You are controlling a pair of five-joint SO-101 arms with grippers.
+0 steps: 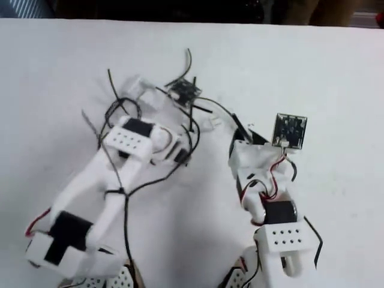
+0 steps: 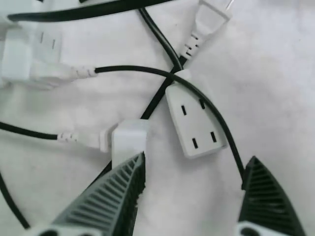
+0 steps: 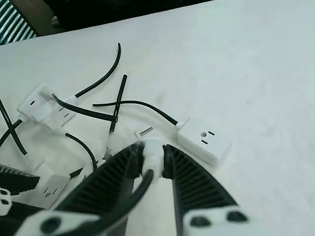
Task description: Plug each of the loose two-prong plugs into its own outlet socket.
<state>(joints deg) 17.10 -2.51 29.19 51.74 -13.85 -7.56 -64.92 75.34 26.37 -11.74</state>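
My right gripper [image 3: 152,147] is shut on a white two-prong plug [image 3: 153,167]. Its metal prongs [image 3: 145,132] point toward a white outlet socket [image 3: 204,140] a short way ahead on the table. My left gripper [image 2: 197,158] hangs open over the tangle of cords, and a white double socket [image 2: 197,123] lies flat just beyond its fingertips. One finger [image 2: 115,194] touches another white socket with a plug [image 2: 129,140] in its side, lying on a black cord. A third plug [image 2: 209,19] lies farther off with bare prongs. In the high view the left arm [image 1: 129,141] and right arm [image 1: 264,162] stand side by side.
Black cords [image 3: 115,101] cross one another over the white table [image 1: 336,78]. Two more white sockets [image 3: 37,103] lie together at the far side of the tangle. A small circuit board [image 1: 290,129] sits beside the right arm.
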